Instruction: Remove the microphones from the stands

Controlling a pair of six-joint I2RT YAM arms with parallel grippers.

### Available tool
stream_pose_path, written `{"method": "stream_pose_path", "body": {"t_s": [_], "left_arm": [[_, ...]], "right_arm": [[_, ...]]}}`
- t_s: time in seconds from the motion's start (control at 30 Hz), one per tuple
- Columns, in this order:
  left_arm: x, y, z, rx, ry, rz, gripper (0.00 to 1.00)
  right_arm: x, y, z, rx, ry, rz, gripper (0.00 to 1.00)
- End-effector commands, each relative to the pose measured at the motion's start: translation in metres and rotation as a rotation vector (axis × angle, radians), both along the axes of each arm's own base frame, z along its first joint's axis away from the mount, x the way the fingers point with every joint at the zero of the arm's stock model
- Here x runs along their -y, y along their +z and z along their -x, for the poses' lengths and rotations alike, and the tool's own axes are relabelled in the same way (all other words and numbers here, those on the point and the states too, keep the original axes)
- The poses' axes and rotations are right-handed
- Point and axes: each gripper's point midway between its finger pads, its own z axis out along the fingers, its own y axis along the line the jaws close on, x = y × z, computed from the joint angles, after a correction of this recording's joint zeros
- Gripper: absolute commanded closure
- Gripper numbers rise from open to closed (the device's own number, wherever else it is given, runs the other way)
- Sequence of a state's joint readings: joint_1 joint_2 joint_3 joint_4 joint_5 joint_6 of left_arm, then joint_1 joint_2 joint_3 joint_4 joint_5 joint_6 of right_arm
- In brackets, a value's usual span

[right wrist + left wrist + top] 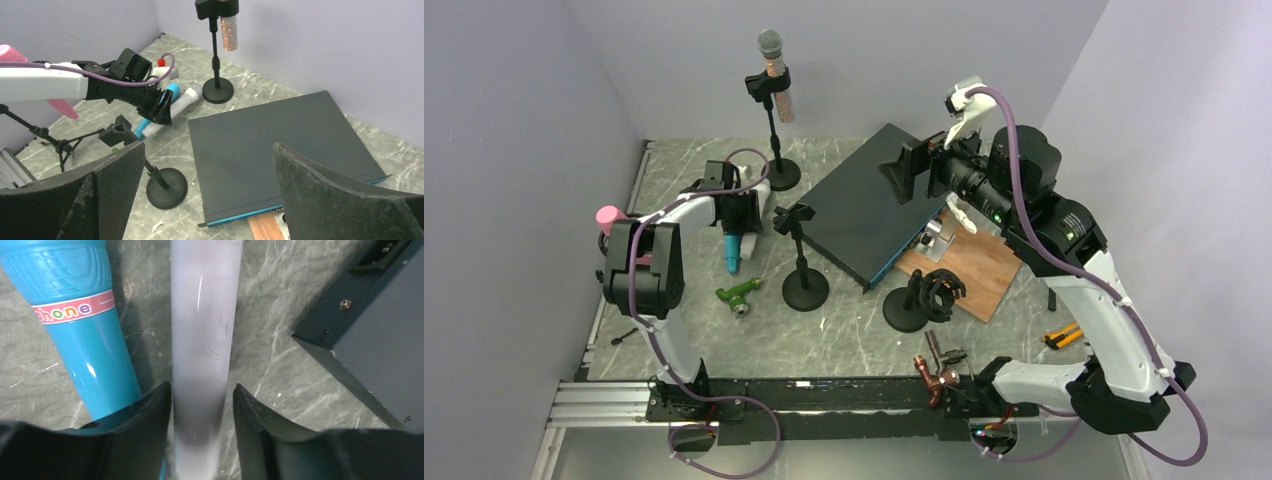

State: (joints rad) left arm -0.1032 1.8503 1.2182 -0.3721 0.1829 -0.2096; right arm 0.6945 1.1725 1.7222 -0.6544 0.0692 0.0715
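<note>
Left wrist view: left gripper (pixel 201 385) straddles a white microphone (pixel 202 315) lying on the counter (pixel 280 370) beside a teal microphone (pixel 95 355) (pinching or not, cannot tell); right gripper (pixel 207 145) spread wide.

A robotics lab cell: blank partition walls (pixel 514 120) box in a marbled tabletop (pixel 854 330).

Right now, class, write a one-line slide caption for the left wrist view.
Left pincer straddling a white microphone, blue toy microphone alongside, on marble table.
</note>
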Motion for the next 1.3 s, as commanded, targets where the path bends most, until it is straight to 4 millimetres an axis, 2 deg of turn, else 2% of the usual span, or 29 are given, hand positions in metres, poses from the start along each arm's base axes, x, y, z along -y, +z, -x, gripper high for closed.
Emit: {"method": "stream_pose_path", "body": {"t_s": [0.0,0.13,0.27,0.37,0.47,0.63,0.77,0.97,1.03,1.1,1.17,1.27], "left_arm": [[0.006,0.005,-0.005,0.037,-0.012,0.032,0.43],[0.009,0.012,0.001,0.041,-0.021,0.051,0.31],[0.014,0.041,0.007,0.067,-0.025,0.085,0.23],[0.022,0.081,0.012,0.108,-0.027,0.144,0.2],[0.03,0.131,0.022,0.167,-0.023,0.213,0.19],[0.046,0.206,0.055,0.298,-0.042,0.313,0.16],[0.06,0.253,0.08,0.397,-0.099,0.436,0.13],[0.063,0.329,0.113,0.668,-0.181,0.573,0.04],[0.073,0.341,0.128,0.722,-0.27,0.627,0.02],[0.09,0.347,0.145,0.74,-0.418,0.737,0.02],[0.102,0.346,0.16,0.734,-0.538,0.829,0.04],[0.104,0.333,0.165,0.715,-0.578,0.814,0.03]], "right_arm": [[-0.014,0.013,0.001,-0.006,0.053,-0.053,0.0],[-0.037,0.003,-0.002,-0.069,0.131,-0.069,0.0],[-0.065,-0.014,-0.006,-0.147,0.219,-0.079,0.0],[-0.084,-0.024,-0.007,-0.202,0.283,-0.099,0.0],[-0.1,-0.034,-0.01,-0.255,0.33,-0.112,0.0],[-0.116,-0.05,-0.022,-0.34,0.349,-0.137,0.0],[-0.13,-0.059,-0.027,-0.401,0.409,-0.156,0.0],[-0.143,-0.067,-0.029,-0.454,0.46,-0.154,0.0],[-0.145,-0.069,-0.031,-0.472,0.476,-0.155,0.01],[-0.146,-0.074,-0.03,-0.49,0.497,-0.142,0.03],[-0.149,-0.078,-0.027,-0.496,0.532,-0.12,0.05],[-0.15,-0.088,-0.024,-0.52,0.554,-0.091,0.06]]}}
